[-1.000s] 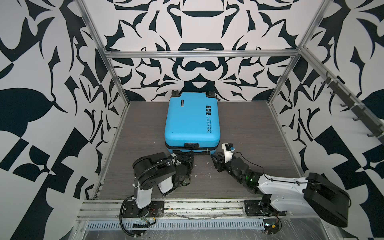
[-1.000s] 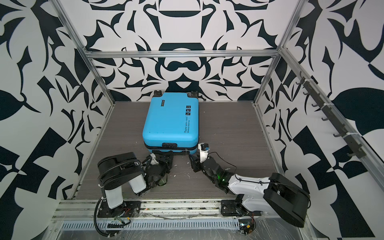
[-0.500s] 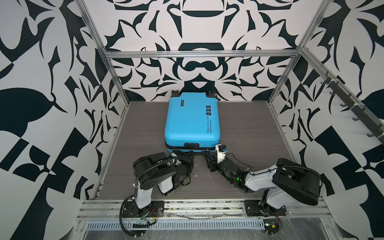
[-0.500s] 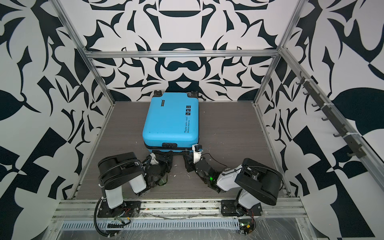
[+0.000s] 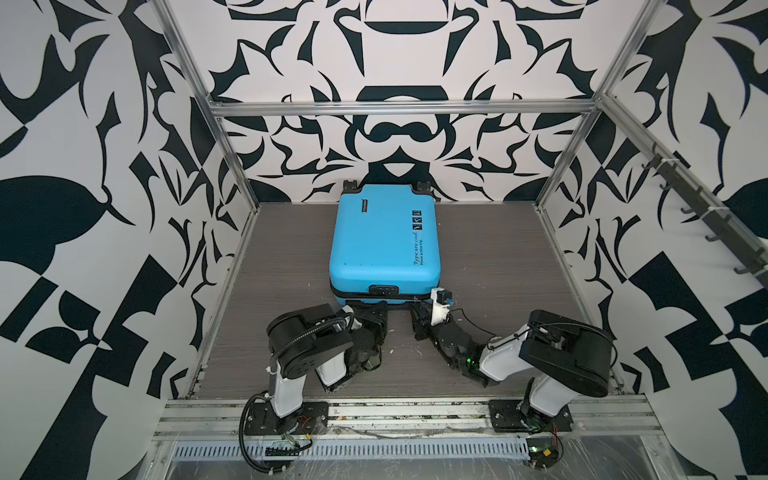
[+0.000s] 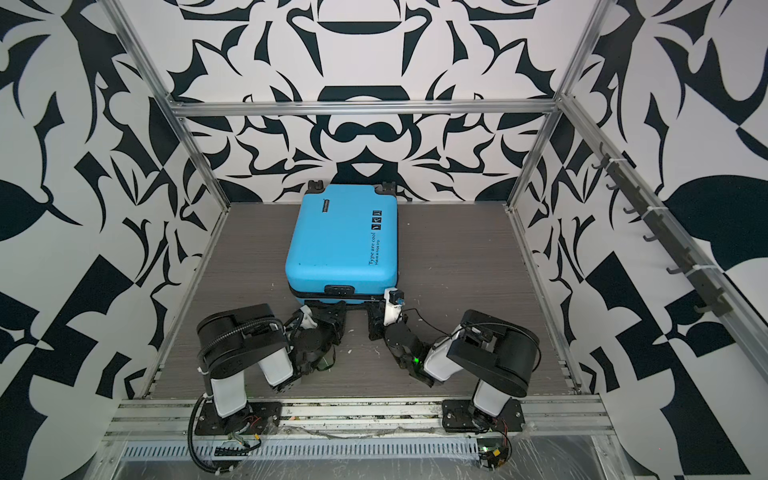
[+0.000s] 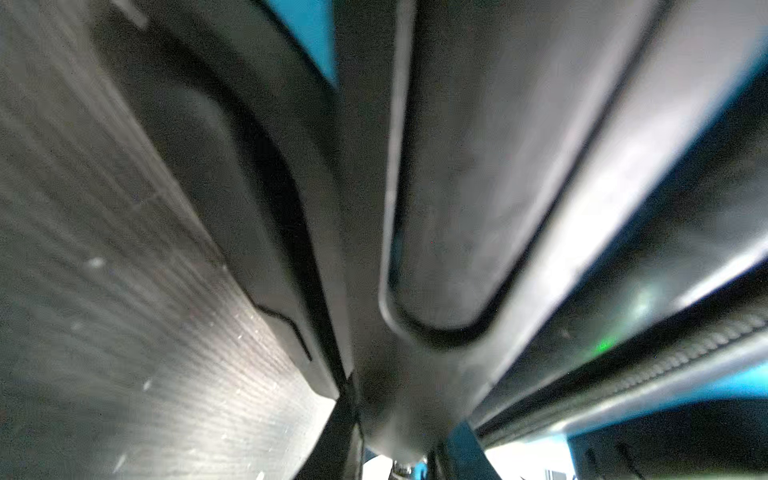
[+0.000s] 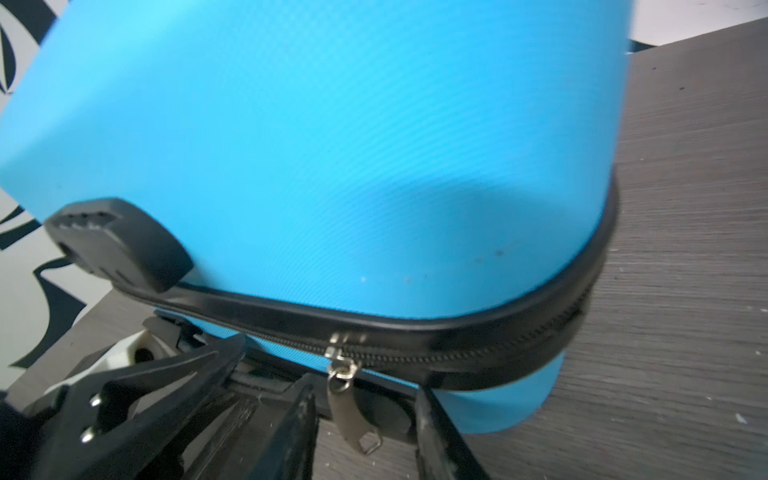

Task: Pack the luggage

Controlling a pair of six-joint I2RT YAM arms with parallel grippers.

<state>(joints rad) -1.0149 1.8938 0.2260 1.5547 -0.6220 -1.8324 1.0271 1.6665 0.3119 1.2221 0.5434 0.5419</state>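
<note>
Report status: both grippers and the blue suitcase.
Right gripper open, straddling the zipper pull. Left gripper at near edge of the luggage, jaws unclear. The luggage lies flat, lid up. No obstruction seen.

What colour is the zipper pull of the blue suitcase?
Silver-grey metal; the zipper pull shows best in the right wrist view.

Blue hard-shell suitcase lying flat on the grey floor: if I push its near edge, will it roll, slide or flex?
The blue hard-shell suitcase lies flat on its shell, black wheels pointing at the back wall, so it would probably slide, not roll. The smooth shell looks stiff. Its metal zipper pull dangles loose and likely swings if nudged.
</note>
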